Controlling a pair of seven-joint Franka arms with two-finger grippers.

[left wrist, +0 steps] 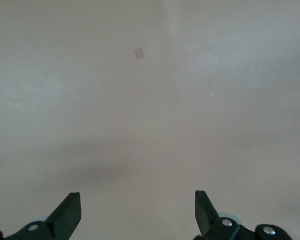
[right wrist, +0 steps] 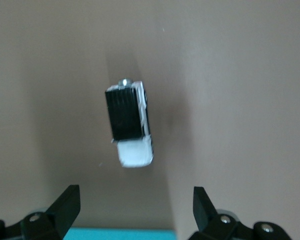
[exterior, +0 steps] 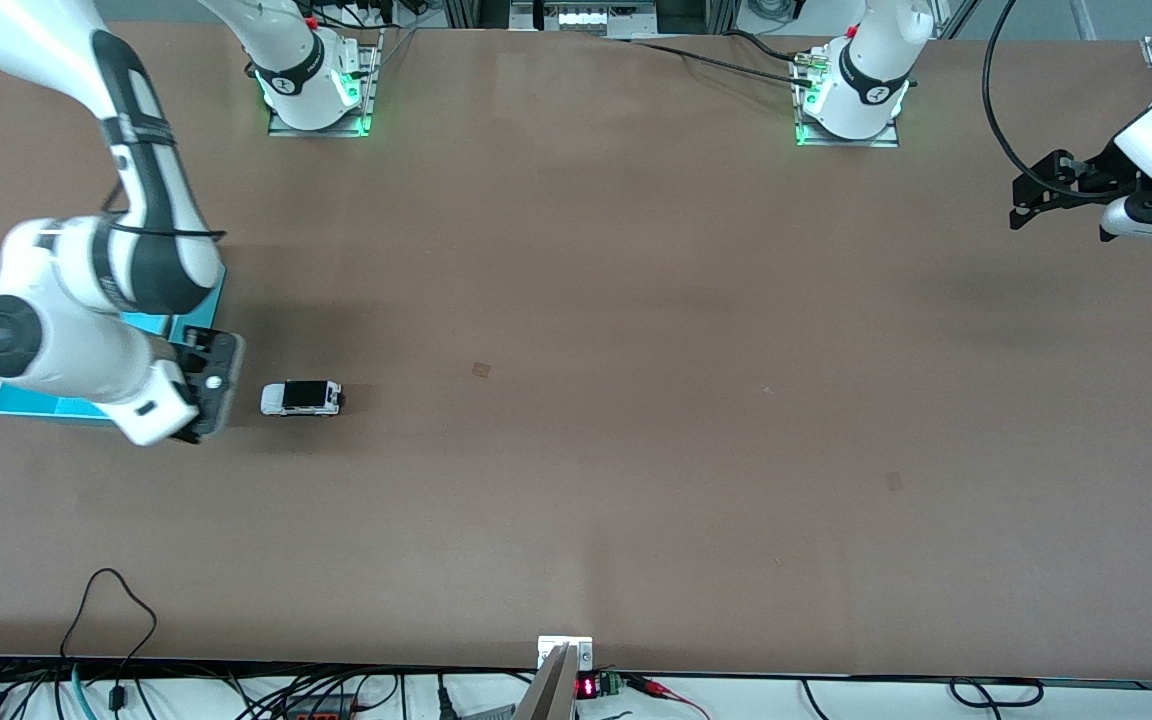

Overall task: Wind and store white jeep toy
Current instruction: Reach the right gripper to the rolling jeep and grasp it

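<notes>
Table [exterior: 636,400] brown and bare over most of its top, with one small white jeep toy [exterior: 302,397] standing on its wheels toward the right arm's end. Black rear roof facing up, white hood pointing at the turquoise bin [exterior: 36,408] just beside it. Seen again in the right wrist view, jeep toy [right wrist: 130,125] upright on the table, free of any finger, hood end nearest the bin's turquoise edge [right wrist: 120,234].

Right gripper [exterior: 211,385] hanging in the air over the bin's edge, close beside the jeep toy and not touching it. Fingers [right wrist: 65,205] spread wide, nothing between them.

Bin mostly hidden under the right arm, only strips of turquoise showing.

Left gripper [exterior: 1021,205] waiting up in the air at the left arm's end of the table, well apart from the jeep toy. Fingers [left wrist: 70,212] spread wide over bare table, holding nothing.
</notes>
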